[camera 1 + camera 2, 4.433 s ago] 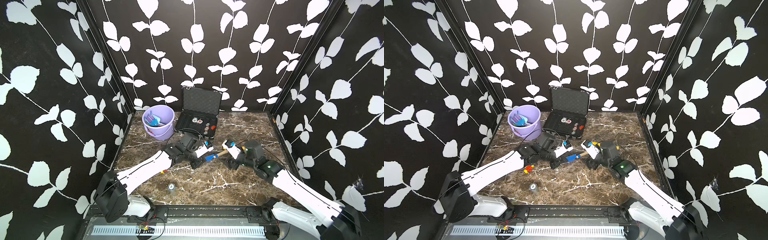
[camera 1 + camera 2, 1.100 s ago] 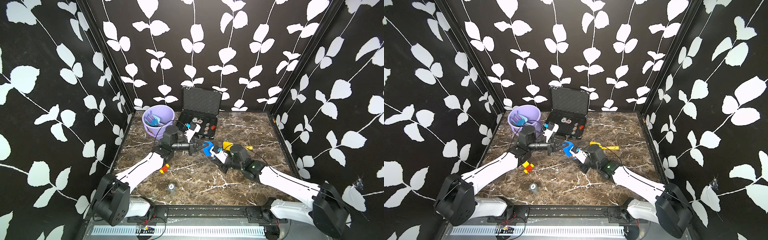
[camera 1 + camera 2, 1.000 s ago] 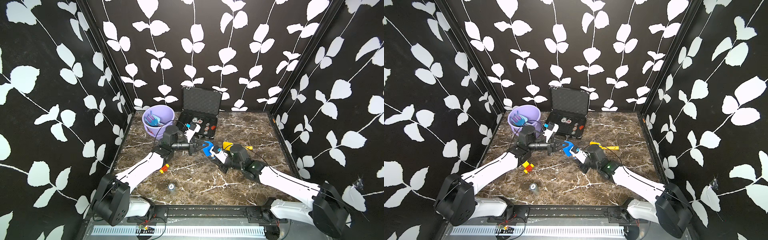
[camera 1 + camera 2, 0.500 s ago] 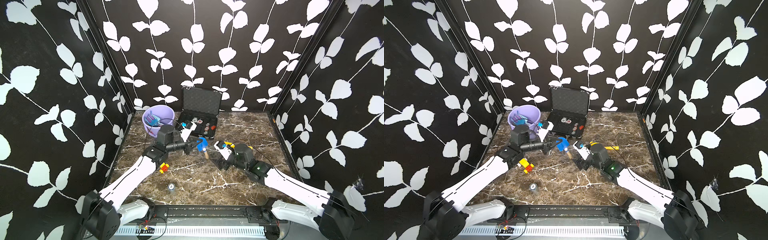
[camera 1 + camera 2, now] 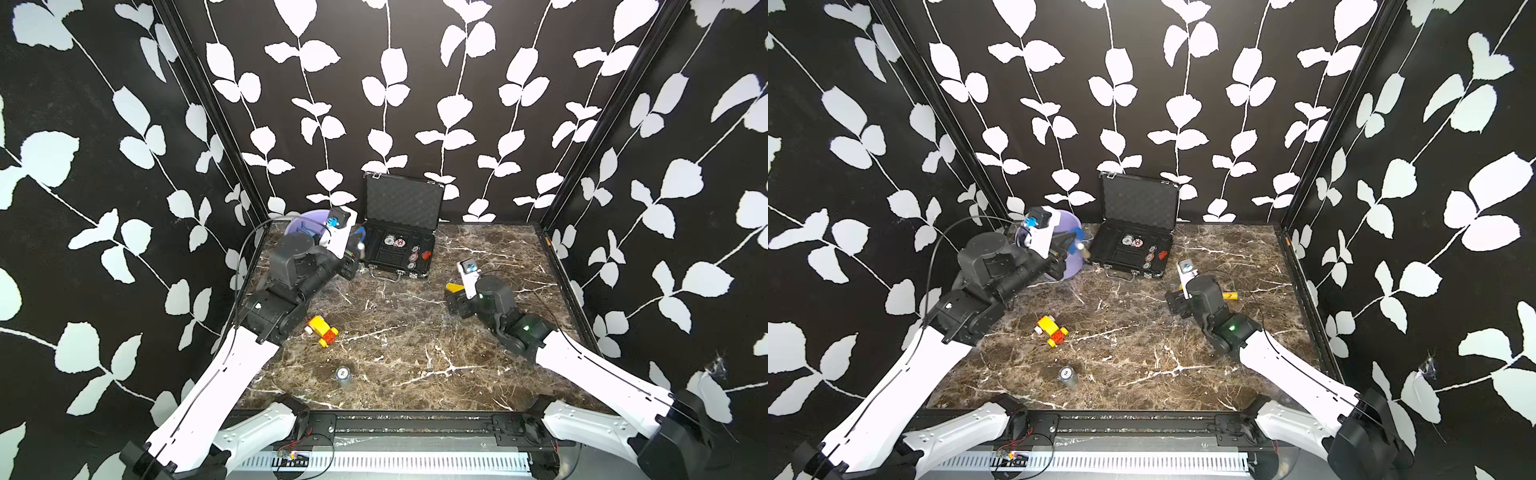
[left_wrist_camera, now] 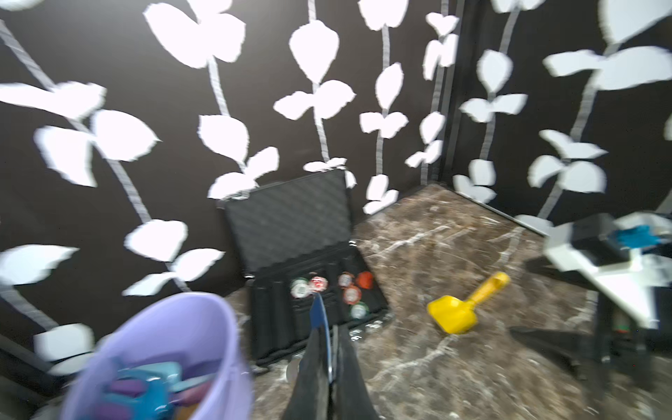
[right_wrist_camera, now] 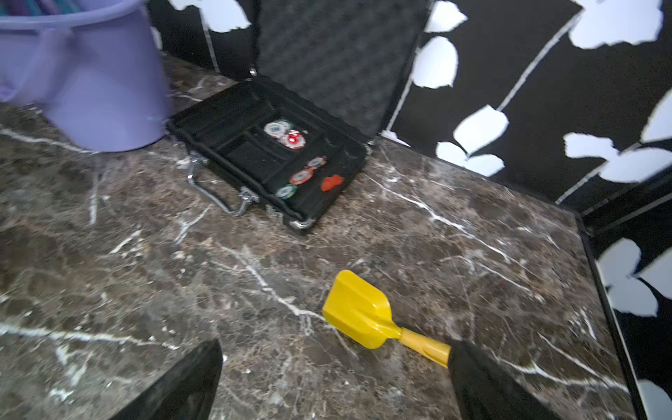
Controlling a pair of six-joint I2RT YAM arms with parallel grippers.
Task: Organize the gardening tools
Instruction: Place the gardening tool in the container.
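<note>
My left gripper [image 6: 329,329] is shut on a blue-headed gardening tool [image 6: 319,312]; its thin blue blade sticks out past the closed fingers. In both top views that gripper [image 5: 358,246] [image 5: 1074,246] hovers at the right side of the purple bucket [image 5: 305,220] [image 5: 1068,226]. Several more tools lie inside the bucket [image 6: 174,327]. A yellow scoop [image 7: 358,309] lies flat on the marble. My right gripper [image 7: 334,378] stands open and empty just in front of the scoop, one finger next to its handle. In the top views the right gripper [image 5: 455,302] [image 5: 1173,305] partly hides the scoop [image 5: 454,287] [image 5: 1229,295].
An open black case [image 5: 399,249] [image 5: 1129,249] with round chips stands at the back, right of the bucket. A yellow-and-red toy vehicle [image 5: 322,330] [image 5: 1052,330] and a small can [image 5: 343,374] [image 5: 1066,374] sit on the marble at front left.
My right gripper opened, let go of the blue tool and drew back right to the yellow scoop. My left gripper carried the tool back and left to the bucket.
</note>
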